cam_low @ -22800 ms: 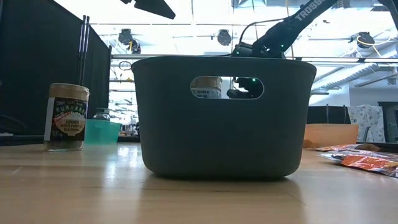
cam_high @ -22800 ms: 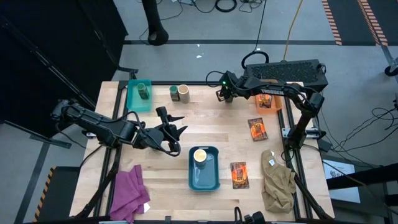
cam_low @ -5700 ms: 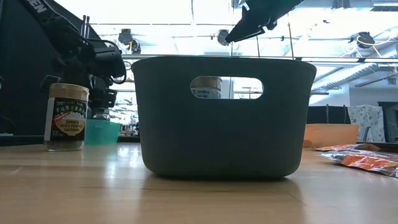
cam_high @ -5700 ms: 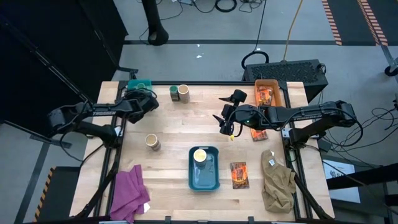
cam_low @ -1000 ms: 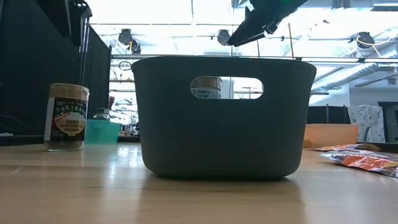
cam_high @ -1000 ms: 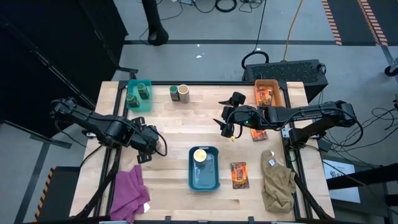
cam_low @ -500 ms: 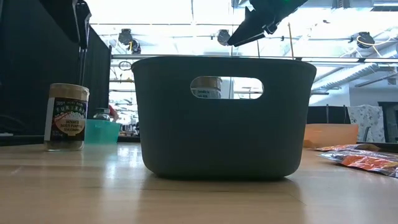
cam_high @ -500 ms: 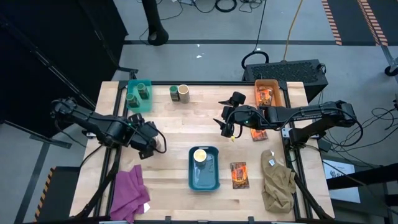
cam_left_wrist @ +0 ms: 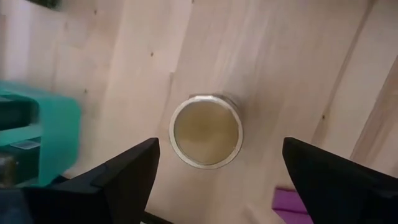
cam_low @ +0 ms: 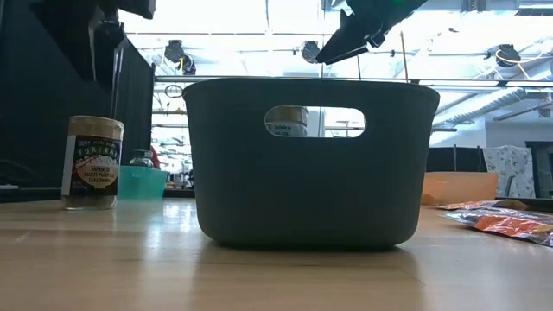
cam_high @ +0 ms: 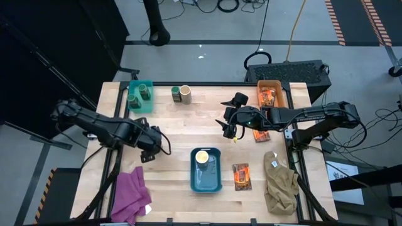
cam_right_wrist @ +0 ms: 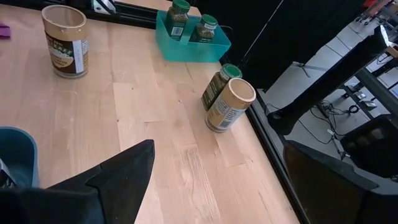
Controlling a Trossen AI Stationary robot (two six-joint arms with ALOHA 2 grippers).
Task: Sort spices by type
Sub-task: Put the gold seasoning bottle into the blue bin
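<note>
Two black jointed arms [cam_high: 100, 127] trailing black cables.

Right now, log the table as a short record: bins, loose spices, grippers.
teal bin: two green jars
blue bin: one cream-topped jar
orange bin: one packet
loose jars: green and cream pair at far edge; cream-topped jar under left gripper
loose packets: two
left gripper: open above that jar
right gripper: open, mid-table
</note>
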